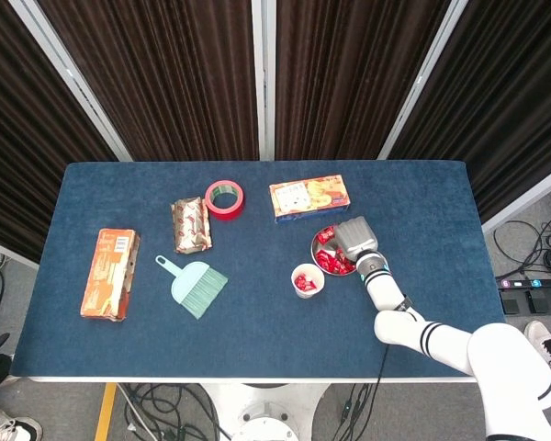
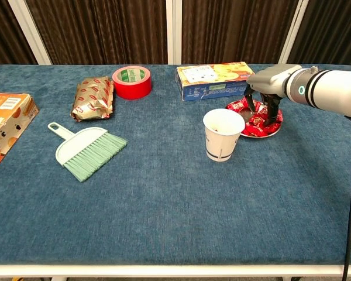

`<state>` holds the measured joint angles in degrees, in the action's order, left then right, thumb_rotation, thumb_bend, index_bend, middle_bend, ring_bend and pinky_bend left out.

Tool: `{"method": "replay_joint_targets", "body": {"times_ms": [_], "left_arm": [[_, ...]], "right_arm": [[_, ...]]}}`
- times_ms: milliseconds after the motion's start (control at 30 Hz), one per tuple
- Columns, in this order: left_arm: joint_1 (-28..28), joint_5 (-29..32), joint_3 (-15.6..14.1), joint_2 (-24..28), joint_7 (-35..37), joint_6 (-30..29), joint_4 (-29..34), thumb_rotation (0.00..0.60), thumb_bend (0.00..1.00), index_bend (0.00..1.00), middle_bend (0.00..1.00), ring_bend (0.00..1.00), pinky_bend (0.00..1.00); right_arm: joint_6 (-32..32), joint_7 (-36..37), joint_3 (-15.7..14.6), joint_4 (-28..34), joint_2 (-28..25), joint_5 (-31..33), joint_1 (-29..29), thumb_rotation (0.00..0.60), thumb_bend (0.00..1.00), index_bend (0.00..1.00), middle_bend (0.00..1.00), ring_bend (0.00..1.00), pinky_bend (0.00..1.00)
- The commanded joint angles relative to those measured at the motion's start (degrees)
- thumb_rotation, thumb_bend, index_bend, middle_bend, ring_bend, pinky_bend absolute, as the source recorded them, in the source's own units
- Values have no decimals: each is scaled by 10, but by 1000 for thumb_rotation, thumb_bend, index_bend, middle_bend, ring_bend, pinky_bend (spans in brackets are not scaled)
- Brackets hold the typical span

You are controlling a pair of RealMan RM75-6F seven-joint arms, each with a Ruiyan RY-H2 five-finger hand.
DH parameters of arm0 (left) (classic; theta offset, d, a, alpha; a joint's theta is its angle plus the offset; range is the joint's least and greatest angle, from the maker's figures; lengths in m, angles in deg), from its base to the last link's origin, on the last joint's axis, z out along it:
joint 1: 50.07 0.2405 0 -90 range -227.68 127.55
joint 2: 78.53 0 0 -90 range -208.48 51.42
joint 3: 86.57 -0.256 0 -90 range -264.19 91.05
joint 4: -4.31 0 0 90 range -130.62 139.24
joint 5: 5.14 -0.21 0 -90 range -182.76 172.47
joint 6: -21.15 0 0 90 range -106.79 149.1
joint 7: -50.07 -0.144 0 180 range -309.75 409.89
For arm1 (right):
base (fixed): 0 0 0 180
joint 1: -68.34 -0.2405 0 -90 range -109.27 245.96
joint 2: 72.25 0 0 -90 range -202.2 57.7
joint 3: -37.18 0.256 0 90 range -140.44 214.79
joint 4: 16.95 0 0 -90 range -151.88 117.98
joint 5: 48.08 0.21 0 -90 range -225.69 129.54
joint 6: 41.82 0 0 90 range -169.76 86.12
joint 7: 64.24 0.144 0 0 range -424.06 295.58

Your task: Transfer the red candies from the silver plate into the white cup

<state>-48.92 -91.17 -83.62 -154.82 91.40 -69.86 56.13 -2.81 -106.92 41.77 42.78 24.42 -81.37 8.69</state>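
Observation:
A silver plate point(image 1: 318, 244) point(image 2: 264, 134) holding several red candies point(image 1: 331, 261) point(image 2: 258, 120) sits right of centre on the blue table. Just to its left stands the white cup point(image 1: 307, 280) point(image 2: 223, 134); the head view shows red candies inside it. My right hand point(image 1: 352, 237) point(image 2: 269, 81) hovers low over the plate, palm down. Its fingertips point(image 2: 274, 112) reach down among the candies and stay spread apart, with candies lying between them. Nothing appears lifted. My left hand shows in neither view.
A yellow snack box point(image 1: 309, 197) point(image 2: 216, 79) lies right behind the plate. Further left are a red tape roll point(image 1: 224, 198) point(image 2: 132, 82), a brown wrapped packet point(image 1: 190, 224), a green hand brush point(image 1: 196, 285) and an orange box point(image 1: 110, 273).

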Motion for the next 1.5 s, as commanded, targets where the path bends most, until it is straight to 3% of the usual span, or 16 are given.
{"method": "replay_joint_targets", "body": {"times_ms": [33,267,533,967,1167,1500], "left_arm": [[2,-1,-2,-1,-2,0,1,599,109,147,164,58,188],[7,0,-4,0,-7,-2,6,600,110,146,164,58,188],[3,-3,-2,2,-8,-2,10,599,110,147,164,58,187],[4,-2,-2,1,-4,-3,7,599,110,146,164,58,188],[3,-4,-1,1,-2,-5,5,599,109,147,164,58,188],[1,-5,1,0,-3,-10,4,600,109,146,164,58,188]], "right_arm": [[-5,-1,-2,-9,6,5,-2,600,131,449,1000,1000,1000],[-29,15,-1,-37,19,4,-5,600,162,446,1000,1000,1000],[-27,42,3,-37,17,-24,0,600,190,567,1000,1000,1000],[-5,48,8,-15,5,-37,3,600,220,633,1000,1000,1000],[39,41,16,57,-35,-53,6,600,219,636,1000,1000,1000],[191,-12,19,310,-137,-142,25,600,219,639,1000,1000,1000]]}}
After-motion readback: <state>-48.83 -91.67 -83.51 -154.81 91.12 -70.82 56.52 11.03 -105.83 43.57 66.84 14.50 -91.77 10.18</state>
